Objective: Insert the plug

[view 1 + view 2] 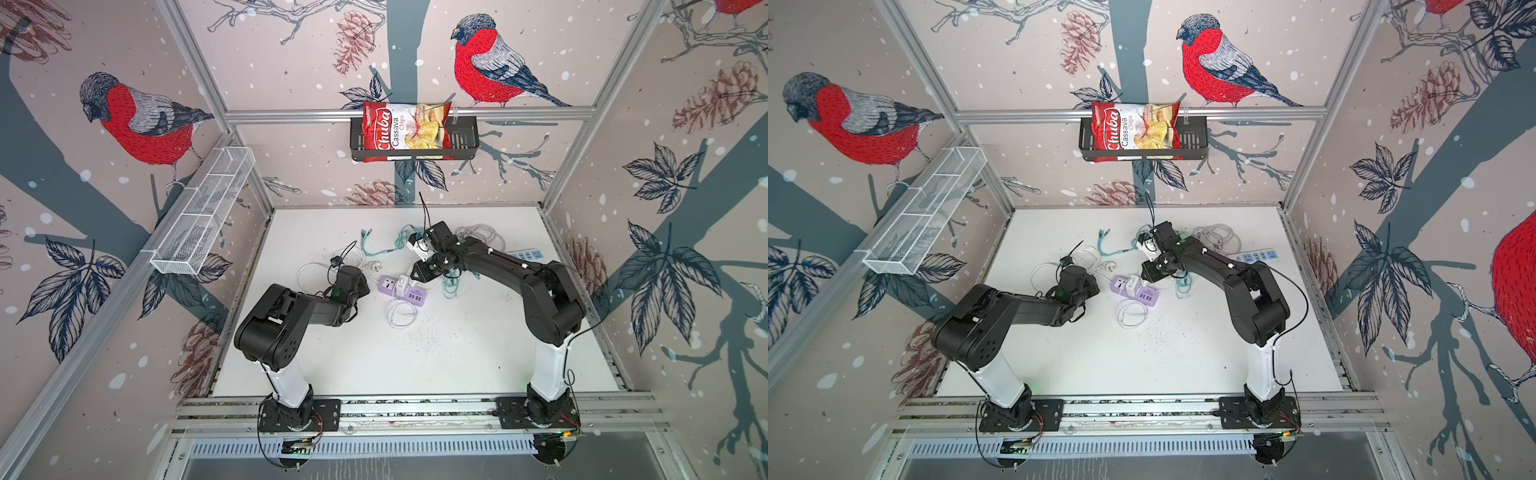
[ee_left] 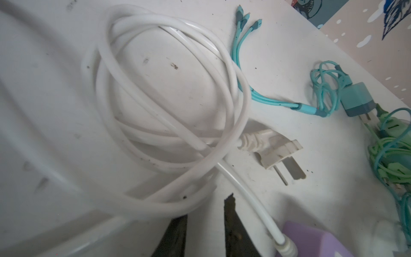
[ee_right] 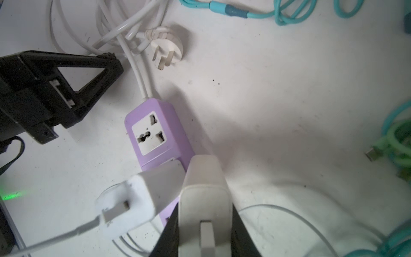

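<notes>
Right gripper pinches a white adapter by the purple strip. Left gripper is slightly spread, empty, beside a white cable.

Chips bag in black basket; white wire basket on wall.

Power strip: lilac plastic block, smooth and satin, with a matt white socket face.
Charger: white plastic charger block, smooth, faintly glossy (a touch yellowed).
Right gripper: matt black plastic.
Coil: thick white rubbery cord, smooth, soft sheen.
Thin lead: turquoise rubbery cable, matt, at eleven o'clock of the strip.
Table: white matt board, scuffed, gritty with dark specks.
Snack: red glossy foil packet, at twelve o'clock of the table.
</notes>
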